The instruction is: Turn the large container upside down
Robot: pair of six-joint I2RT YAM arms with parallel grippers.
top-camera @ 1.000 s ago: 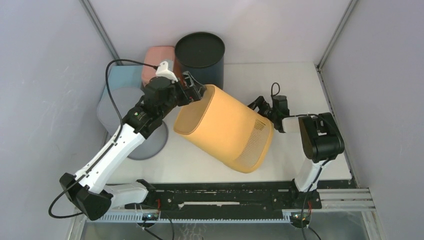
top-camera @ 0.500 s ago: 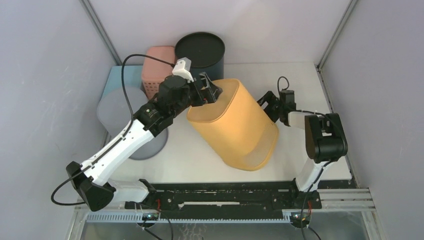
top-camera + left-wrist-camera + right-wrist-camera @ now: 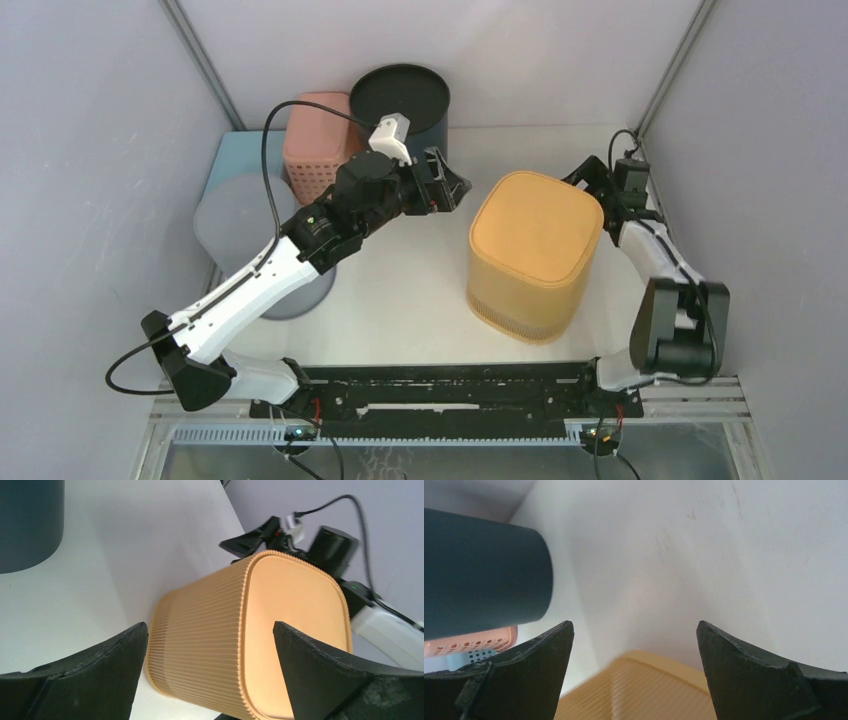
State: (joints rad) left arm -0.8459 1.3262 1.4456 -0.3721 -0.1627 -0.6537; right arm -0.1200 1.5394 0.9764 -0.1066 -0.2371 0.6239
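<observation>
Bare table [image 3: 400,295] left of yellow container [image 3: 535,240], dark bin [image 3: 435,135] behind

The container [image 3: 535,240] is a yellow-orange tub with rounded-square walls, finely ribbed (the ribs run from base to rim). It stands upside down with its smooth closed base facing up and its rim on the white table [image 3: 400,310]. It is upright, toward 3 o'clock from the table's middle.
</observation>
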